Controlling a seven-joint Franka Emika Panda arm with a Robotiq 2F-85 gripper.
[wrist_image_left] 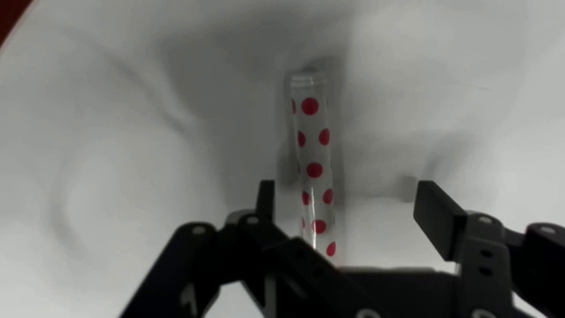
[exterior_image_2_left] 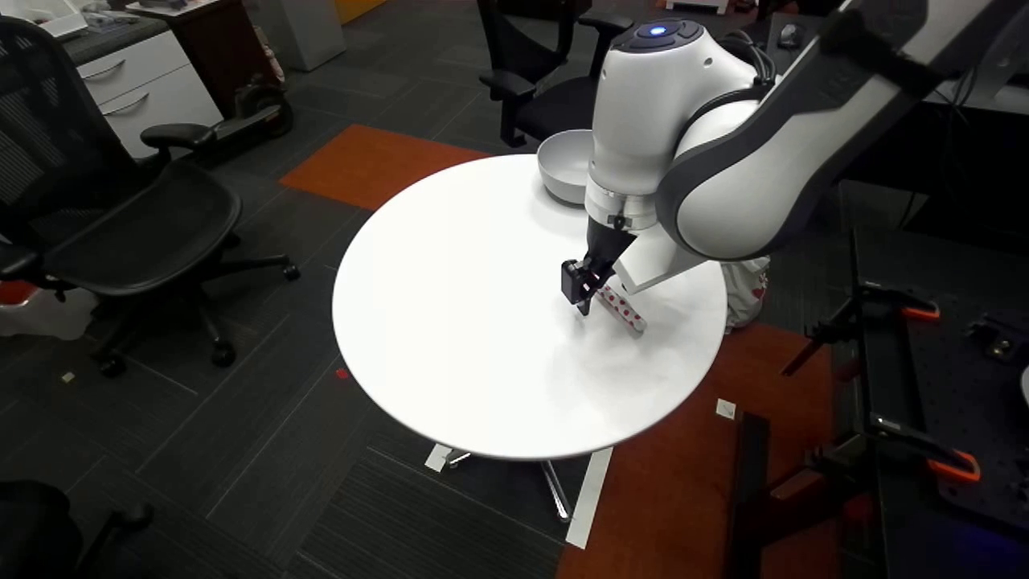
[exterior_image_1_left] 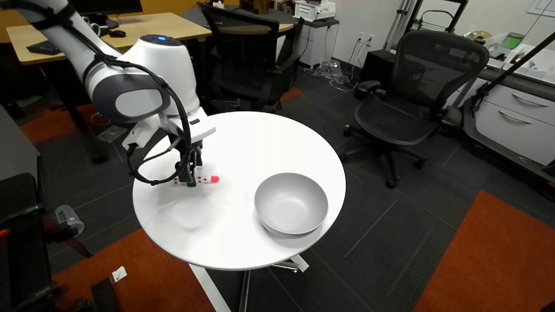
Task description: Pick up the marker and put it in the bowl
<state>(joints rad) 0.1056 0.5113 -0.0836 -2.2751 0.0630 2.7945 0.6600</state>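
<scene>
The marker point(exterior_image_1_left: 207, 179) is white with red dots and a red end. It lies flat on the white round table, and it also shows in an exterior view point(exterior_image_2_left: 625, 314). In the wrist view the marker point(wrist_image_left: 314, 170) runs between the fingers of my gripper point(wrist_image_left: 346, 201), nearer the left finger, with space on both sides. Its red end is hidden there behind the gripper. My gripper is open and low over the marker in both exterior views point(exterior_image_1_left: 194, 173) point(exterior_image_2_left: 580, 296). The grey bowl point(exterior_image_1_left: 291, 203) stands upright on the table, apart from the gripper; the arm partly covers the bowl point(exterior_image_2_left: 565, 165) in an exterior view.
The white table point(exterior_image_1_left: 260, 138) has a round edge, and the bowl stands close to it. Black office chairs point(exterior_image_1_left: 407, 108) point(exterior_image_2_left: 129, 225) stand around on the floor. A wooden desk point(exterior_image_1_left: 160, 28) is behind the arm. A black rig with orange-handled clamps point(exterior_image_2_left: 924, 310) stands beside the table.
</scene>
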